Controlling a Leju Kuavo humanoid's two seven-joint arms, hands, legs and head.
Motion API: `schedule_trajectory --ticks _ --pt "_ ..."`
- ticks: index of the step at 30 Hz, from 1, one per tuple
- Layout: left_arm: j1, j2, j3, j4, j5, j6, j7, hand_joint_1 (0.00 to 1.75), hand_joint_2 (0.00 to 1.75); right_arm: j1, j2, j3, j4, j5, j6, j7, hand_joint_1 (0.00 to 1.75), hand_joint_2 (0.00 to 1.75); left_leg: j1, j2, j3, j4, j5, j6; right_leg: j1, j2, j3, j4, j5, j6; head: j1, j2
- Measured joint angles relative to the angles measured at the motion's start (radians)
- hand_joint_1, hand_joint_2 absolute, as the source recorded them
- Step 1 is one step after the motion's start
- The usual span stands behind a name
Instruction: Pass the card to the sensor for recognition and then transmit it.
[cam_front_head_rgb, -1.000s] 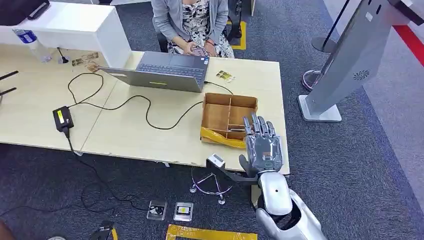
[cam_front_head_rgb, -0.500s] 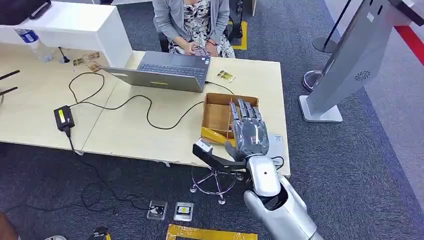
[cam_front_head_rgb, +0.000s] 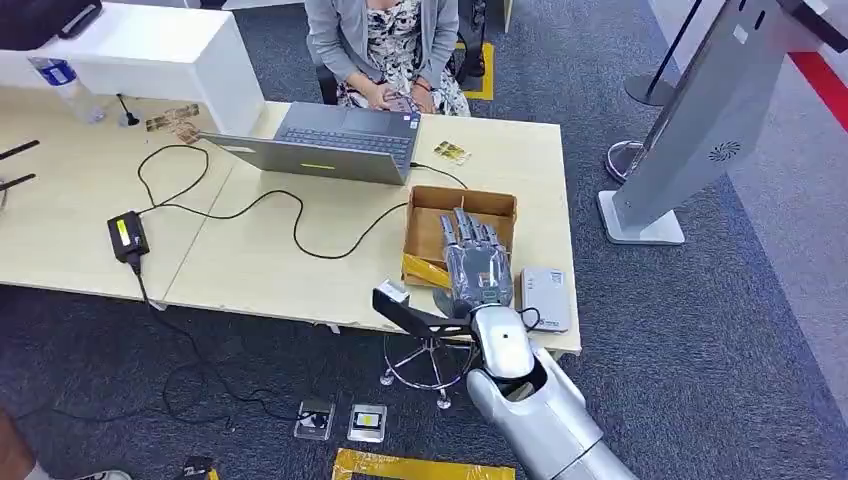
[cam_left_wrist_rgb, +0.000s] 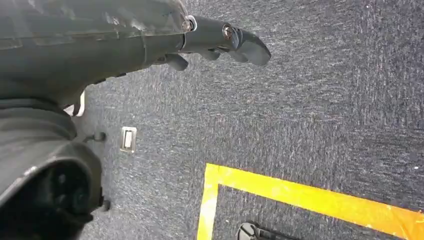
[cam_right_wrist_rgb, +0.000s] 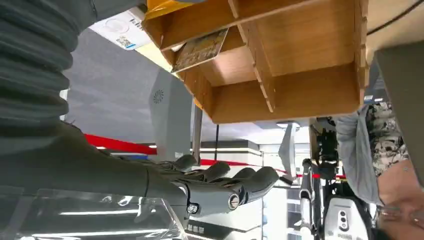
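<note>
The wooden divided box (cam_front_head_rgb: 440, 225) sits on the light wood table (cam_front_head_rgb: 260, 265), near the table's front right corner, and serves as the landmark here. The right hand (cam_front_head_rgb: 476, 262) hovers flat above the box, palm down, fingers extended and slightly apart, holding nothing. In the right wrist view the right hand (cam_right_wrist_rgb: 220, 187) hangs clear of the box (cam_right_wrist_rgb: 280, 95), not touching it.

A card (cam_right_wrist_rgb: 201, 48) lies inside the box, tilted in a compartment against a divider. A yellow strip (cam_front_head_rgb: 424, 271) runs along the box's near wall.

Just right of the box, flat on the table, lies a small grey sensor unit (cam_front_head_rgb: 544, 296) with a thin cable at its near corner.

Left of the box and behind it stands an open laptop (cam_front_head_rgb: 325, 143); a black cable (cam_front_head_rgb: 290, 215) runs from there across the table to a power brick (cam_front_head_rgb: 126, 236). A seated person (cam_front_head_rgb: 380, 45) is behind the laptop, at the table's far edge.

The left hand (cam_left_wrist_rgb: 220, 42) hangs over dark carpet (cam_left_wrist_rgb: 310, 110), well away from the box, dark fingers loosely extended, nothing in them. Yellow floor tape (cam_left_wrist_rgb: 300, 195) crosses the carpet.
</note>
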Motion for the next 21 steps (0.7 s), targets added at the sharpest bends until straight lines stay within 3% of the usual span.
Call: schedule_trajectory --ticks 21 --pt "0.004 0.0 0.0 0.006 0.007 0.004 0.018 0.0 0.0 -0.111 0.047 -0.012 0.229 -0.016 -0.038 -0.032 0.0 1.75 0.0 0.0 0.0 0.0 0.0 0.0 0.0 0.0 0.0 0.0 0.0 0.0 0.0 0.0"
